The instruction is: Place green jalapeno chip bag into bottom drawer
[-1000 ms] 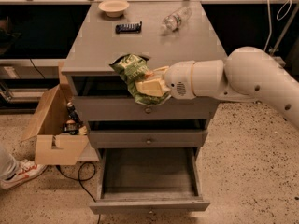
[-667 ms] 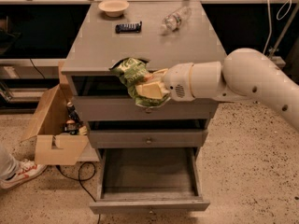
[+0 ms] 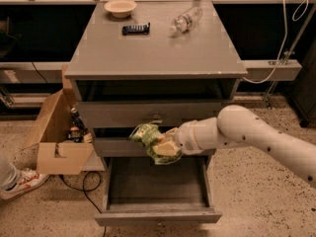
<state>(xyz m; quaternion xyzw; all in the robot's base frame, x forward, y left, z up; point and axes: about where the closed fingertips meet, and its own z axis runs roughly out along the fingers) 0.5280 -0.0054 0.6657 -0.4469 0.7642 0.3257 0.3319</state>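
Observation:
The green jalapeno chip bag (image 3: pixel 148 137) is crumpled in my gripper (image 3: pixel 165 147), which is shut on it. The white arm reaches in from the right. The bag hangs in front of the middle drawer front, just above the back of the open bottom drawer (image 3: pixel 155 189). That drawer is pulled out, and its flat grey floor shows with nothing on it.
The grey cabinet top (image 3: pixel 153 48) holds a small dark snack bar (image 3: pixel 136 29), a plastic bottle (image 3: pixel 185 19) and a pale bowl (image 3: pixel 120 7). An open cardboard box (image 3: pixel 57 137) with bottles stands on the floor at the left. A shoe (image 3: pixel 17 181) shows at the far left.
The gripper has carried the bag down from the level of the cabinet top's front edge to just above the open bottom drawer.

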